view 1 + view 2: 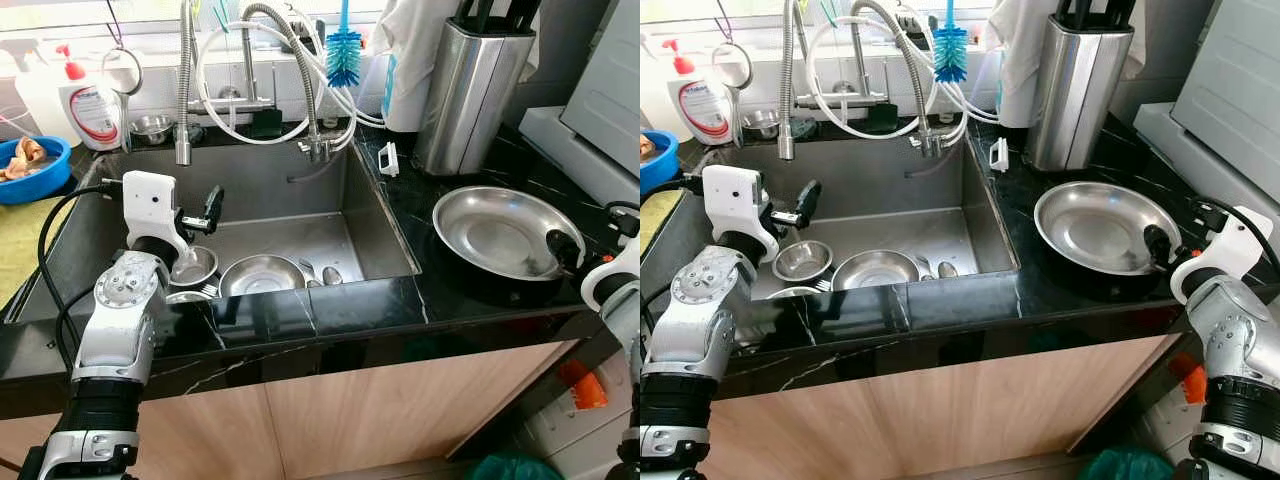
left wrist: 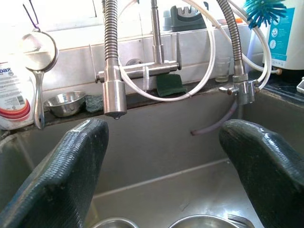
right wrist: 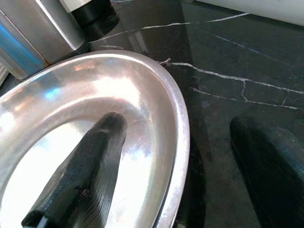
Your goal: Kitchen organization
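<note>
We note the left gripper [image 1: 212, 208] hovering over the sink [image 1: 300, 215], fingers spread apart and holding nothing, above a small steel bowl [image 1: 193, 266] and a larger steel bowl [image 1: 260, 275] on the sink floor. On the black counter [image 1: 470, 290] to the right sits a wide steel plate [image 1: 500, 232]. The right gripper [image 1: 1175, 245] straddles its near rim unclenched: one finger [image 3: 85, 166] lies inside the plate, the other outside over the counter. A knife block [image 1: 472, 85] stands behind the plate.

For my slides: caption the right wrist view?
Open right gripper straddling the rim of the steel plate on the black counter.
</note>
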{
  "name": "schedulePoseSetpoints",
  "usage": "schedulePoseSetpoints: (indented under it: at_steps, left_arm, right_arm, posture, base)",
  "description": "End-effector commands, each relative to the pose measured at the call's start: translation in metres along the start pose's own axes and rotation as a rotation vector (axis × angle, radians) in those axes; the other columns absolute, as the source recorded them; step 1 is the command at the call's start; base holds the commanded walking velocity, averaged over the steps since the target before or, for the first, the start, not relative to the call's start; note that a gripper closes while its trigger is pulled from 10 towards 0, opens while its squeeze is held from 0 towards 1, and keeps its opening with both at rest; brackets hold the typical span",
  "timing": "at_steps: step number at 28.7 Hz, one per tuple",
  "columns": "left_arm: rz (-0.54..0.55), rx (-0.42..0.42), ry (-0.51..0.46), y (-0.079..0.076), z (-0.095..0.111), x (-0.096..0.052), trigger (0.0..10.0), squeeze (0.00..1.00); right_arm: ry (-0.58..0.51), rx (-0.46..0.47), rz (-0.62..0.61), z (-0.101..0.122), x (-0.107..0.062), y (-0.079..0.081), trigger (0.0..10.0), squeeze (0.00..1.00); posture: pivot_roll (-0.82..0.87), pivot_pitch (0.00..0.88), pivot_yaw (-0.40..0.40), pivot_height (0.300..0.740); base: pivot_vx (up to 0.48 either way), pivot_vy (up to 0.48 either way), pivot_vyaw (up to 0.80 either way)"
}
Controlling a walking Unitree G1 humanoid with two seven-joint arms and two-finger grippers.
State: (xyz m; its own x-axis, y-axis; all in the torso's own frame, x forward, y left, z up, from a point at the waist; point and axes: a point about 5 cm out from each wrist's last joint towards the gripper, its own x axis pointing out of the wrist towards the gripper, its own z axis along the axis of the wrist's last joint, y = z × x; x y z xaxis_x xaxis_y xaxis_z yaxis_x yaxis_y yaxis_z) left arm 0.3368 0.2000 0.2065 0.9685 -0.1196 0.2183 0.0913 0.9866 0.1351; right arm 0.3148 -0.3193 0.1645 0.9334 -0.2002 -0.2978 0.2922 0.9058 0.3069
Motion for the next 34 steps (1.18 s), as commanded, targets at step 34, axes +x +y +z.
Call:
schedulePoseSetpoints:
  at_steps: [34]
  left_arm:
    - [-0.038,0.002,0.007,-0.011,0.0,0.0,10.0,0.0]
  right_arm:
    - [0.023,-0.101,0.083,0.004,0.003,0.017,0.0,0.0]
  posture:
    - [0.04,0.004,-0.028,0.74]
  base:
    - [0.0,0.0,0.0]
